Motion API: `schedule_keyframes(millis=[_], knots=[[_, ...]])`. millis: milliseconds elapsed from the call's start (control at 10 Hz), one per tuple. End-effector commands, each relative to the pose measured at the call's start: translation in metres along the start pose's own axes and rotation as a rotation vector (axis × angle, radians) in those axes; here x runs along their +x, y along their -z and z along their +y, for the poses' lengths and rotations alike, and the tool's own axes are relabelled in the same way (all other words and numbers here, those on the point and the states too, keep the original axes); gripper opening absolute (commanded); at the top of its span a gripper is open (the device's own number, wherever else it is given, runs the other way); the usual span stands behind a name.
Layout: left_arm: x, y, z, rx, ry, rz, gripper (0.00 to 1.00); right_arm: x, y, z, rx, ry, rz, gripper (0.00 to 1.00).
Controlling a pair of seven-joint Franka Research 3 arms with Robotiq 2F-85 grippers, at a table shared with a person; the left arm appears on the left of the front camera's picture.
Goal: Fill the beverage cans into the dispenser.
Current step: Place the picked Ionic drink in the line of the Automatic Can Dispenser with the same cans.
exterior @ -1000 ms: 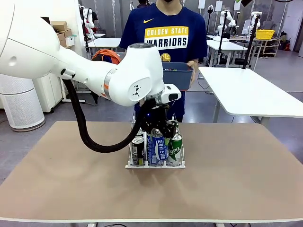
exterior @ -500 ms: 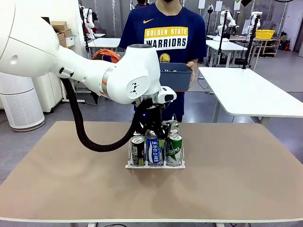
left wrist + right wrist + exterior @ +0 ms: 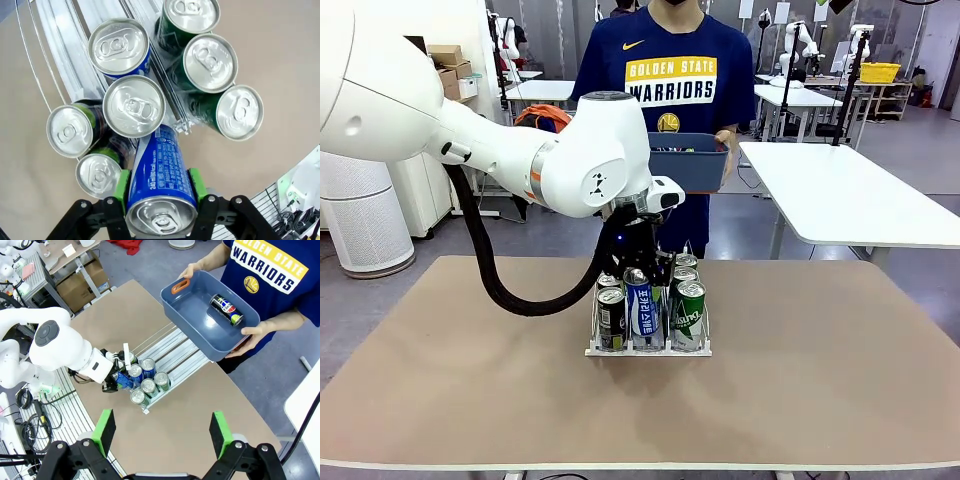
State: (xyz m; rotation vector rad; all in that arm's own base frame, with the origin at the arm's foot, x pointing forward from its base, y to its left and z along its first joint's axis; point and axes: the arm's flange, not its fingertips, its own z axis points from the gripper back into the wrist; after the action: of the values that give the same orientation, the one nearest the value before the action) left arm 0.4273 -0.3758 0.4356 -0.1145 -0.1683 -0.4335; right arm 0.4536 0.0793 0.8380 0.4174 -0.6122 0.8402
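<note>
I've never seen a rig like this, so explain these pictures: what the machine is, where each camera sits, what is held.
Two white robot arms work at a table, facing a person. The front picture looks across the table from between the arms; the other two come from wrist cameras looking along each end effector's fingers. On the table stands a white wire dispenser with several drink cans upright in its lanes. The left end effector is shut on a blue can at the front of the middle lane. The right end effector is open, high above. The person holds a dark blue tub with one black can inside.
</note>
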Motion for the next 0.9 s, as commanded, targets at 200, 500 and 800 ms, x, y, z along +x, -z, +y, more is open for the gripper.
schedule_keyframes(millis=[200,500,800], knots=[[0.032,0.011,0.012,0.042,-0.010,-0.065,0.58,-0.001,0.000,0.001,0.004,0.010,0.001,1.00],[0.037,0.024,0.012,0.035,0.003,0.013,0.58,-0.001,0.000,0.001,0.004,0.010,0.001,1.00],[0.040,0.037,0.009,0.013,0.025,0.065,0.58,-0.001,0.000,0.001,0.004,0.010,0.001,1.00]])
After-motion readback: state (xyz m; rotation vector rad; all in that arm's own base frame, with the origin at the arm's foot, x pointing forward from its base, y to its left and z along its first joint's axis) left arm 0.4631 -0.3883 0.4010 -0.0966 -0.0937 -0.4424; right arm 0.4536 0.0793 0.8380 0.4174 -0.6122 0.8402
